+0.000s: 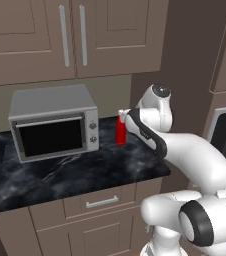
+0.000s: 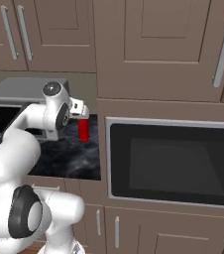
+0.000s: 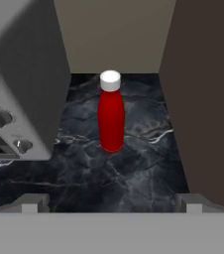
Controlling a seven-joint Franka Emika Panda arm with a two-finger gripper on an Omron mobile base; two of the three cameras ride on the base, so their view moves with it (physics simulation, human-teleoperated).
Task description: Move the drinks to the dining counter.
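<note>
Slim red bottle (image 3: 111, 116) with white cap, upright on the black marble worktop (image 3: 134, 173), in the gap between the grey toaster oven (image 1: 52, 122) on 1 side and the dark side panel (image 3: 203, 99) on the other, near the back wall. Not yet on the dining counter. End effector (image 3: 111, 206) level with the bottle and a little short of it, fingers spread fully wide, nothing held, bottle centred between the 2 tips. Likely step: straight approach, then closing on the body. Risks: tall narrow shape, easily tipped by 1 fingertip (image 3: 32, 203) arriving first; smooth round body, prone to slipping if gripped too high near the cap; tight gap, so a wide swing could strike the oven wall or panel. No brand, label or readable writing on bottle or oven.
</note>
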